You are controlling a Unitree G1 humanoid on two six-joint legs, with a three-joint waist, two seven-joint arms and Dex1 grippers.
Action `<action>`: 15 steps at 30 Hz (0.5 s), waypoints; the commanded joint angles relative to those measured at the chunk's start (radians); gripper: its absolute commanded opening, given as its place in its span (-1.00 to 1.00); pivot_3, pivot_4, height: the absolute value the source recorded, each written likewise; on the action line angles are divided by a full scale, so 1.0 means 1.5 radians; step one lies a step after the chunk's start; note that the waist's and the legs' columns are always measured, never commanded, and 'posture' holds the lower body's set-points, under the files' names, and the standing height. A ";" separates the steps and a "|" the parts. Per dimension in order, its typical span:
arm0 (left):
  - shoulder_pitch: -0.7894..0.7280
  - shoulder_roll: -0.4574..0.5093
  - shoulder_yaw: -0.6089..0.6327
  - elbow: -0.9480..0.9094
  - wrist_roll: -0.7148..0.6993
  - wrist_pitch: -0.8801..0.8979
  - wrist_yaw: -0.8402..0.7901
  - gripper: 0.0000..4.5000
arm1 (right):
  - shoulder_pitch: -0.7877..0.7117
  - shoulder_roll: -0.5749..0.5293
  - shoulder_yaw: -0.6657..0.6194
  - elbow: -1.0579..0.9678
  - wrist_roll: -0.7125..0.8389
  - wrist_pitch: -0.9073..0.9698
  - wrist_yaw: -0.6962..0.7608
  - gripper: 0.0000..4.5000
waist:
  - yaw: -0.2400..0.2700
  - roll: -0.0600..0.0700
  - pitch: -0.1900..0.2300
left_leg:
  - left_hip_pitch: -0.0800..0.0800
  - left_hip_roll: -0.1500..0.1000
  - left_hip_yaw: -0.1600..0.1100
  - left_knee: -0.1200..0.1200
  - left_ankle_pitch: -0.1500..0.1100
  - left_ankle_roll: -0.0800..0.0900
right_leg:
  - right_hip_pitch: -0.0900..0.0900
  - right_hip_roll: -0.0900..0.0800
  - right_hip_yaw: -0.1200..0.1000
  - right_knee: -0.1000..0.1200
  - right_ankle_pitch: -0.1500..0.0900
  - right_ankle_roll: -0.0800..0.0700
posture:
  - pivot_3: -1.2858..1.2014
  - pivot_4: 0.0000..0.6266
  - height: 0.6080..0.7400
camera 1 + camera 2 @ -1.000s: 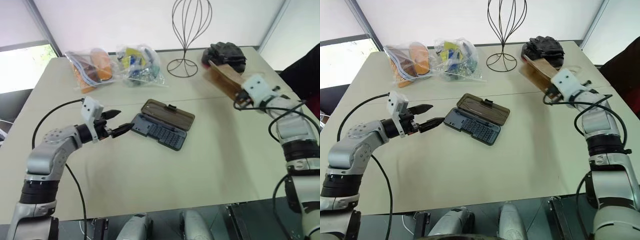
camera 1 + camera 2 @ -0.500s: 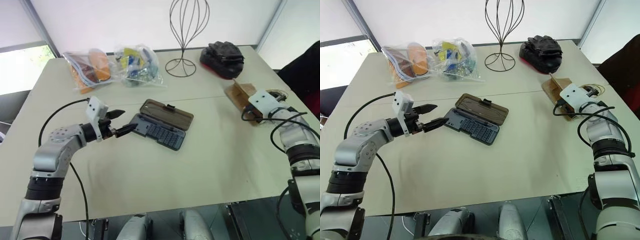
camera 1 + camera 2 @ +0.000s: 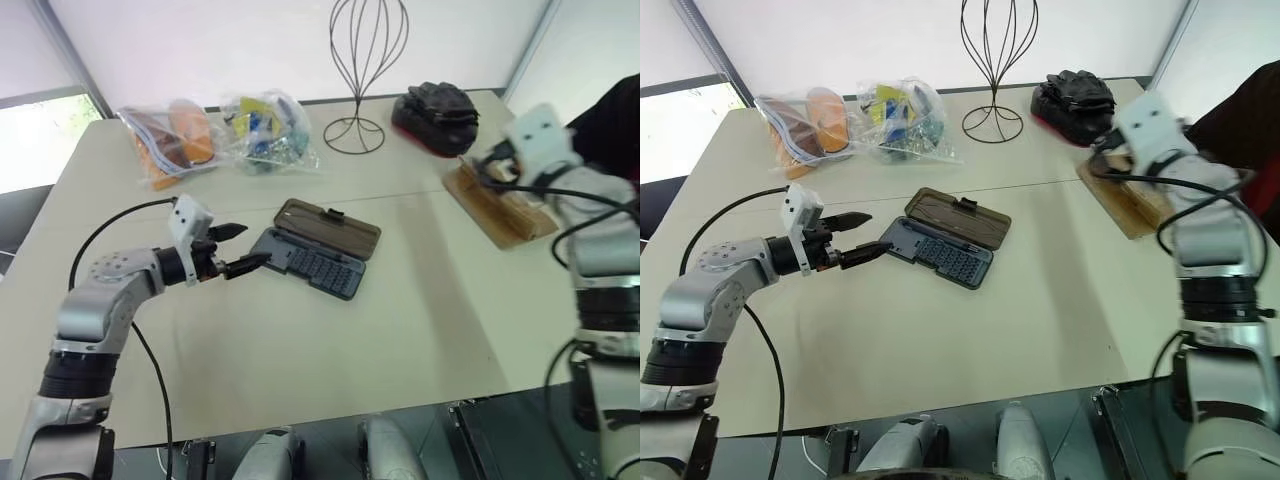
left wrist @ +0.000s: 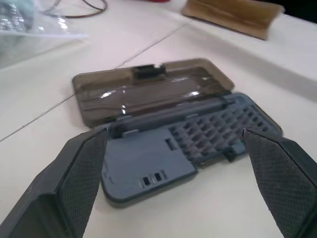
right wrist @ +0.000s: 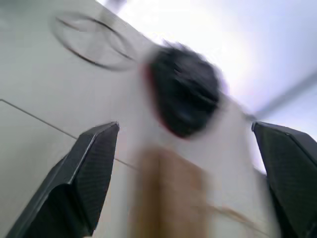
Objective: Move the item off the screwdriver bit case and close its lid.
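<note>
Bag (image 3: 495, 205): you see it flat on the table (image 3: 300, 330).
Case (image 3: 312, 265): lid (image 3: 330, 223) open.
Left gripper (image 3: 243, 250): fingers apart beside case.
Right gripper (image 5: 188, 173): fingers apart above bag.

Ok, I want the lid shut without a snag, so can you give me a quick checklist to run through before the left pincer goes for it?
1. Paper bag off the case: ok, it lies flat on the table by the right arm, apart from the case.
2. Lid free of anything lying on it: ok, it lies open and bare behind the case.
3. Left pincer open: ok, fingers spread, at the case's near end.
4. Left pincer touching the case: cannot tell.
5. Right pincer empty and out of the way: ok, open, raised above the bag, far from the case.
6. Bits seated in their rows: cannot tell.
</note>
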 commanded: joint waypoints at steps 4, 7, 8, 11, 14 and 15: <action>0.028 0.028 0.022 -0.054 0.002 0.010 0.011 1.00 | -0.053 0.067 0.069 0.105 0.014 -0.028 0.065 0.97 | 0.007 0.000 0.000 | -0.001 -0.002 -0.002 0.000 0.000 0.000 | 0.000 0.000 -0.001 0.000 0.000 0.000 | 0.03 -0.52 1.00; 0.056 0.032 0.043 -0.078 -0.007 0.019 0.031 1.00 | -0.088 0.086 0.084 0.214 -0.003 -0.063 0.060 0.97 | 0.003 0.000 0.000 | 0.000 -0.002 -0.002 0.000 0.000 0.000 | 0.000 0.000 -0.002 0.000 0.000 0.000 | 0.03 -0.52 1.00; 0.066 0.032 0.050 -0.085 -0.010 0.021 0.036 1.00 | -0.099 0.091 0.084 0.246 -0.001 -0.068 0.064 0.97 | 0.001 0.000 0.000 | 0.000 -0.002 -0.003 0.000 0.000 0.000 | 0.000 0.000 -0.002 0.000 0.000 0.000 | 0.03 -0.52 1.00; 0.095 0.030 0.065 -0.110 -0.015 0.032 0.051 1.00 | -0.128 0.110 0.085 0.327 0.008 -0.083 0.090 0.97 | -0.003 0.000 0.000 | 0.000 -0.002 -0.003 0.000 0.000 0.000 | 0.000 0.000 -0.002 0.000 0.000 0.000 | 0.03 -0.52 1.00; 0.113 0.030 0.071 -0.128 -0.020 0.040 0.057 1.00 | -0.150 0.127 0.087 0.367 0.013 -0.088 0.119 0.97 | -0.006 0.000 0.000 | 0.000 -0.001 -0.003 0.000 0.000 0.000 | 0.000 0.000 -0.002 0.000 0.000 0.000 | 0.03 -0.52 1.00; 0.118 0.030 0.074 -0.133 -0.023 0.043 0.059 1.00 | -0.157 0.133 0.086 0.372 0.016 -0.086 0.130 0.97 | -0.008 0.000 0.000 | 0.000 -0.001 -0.003 0.000 0.000 0.000 | 0.000 0.000 -0.002 0.000 0.000 0.000 | 0.03 -0.52 1.00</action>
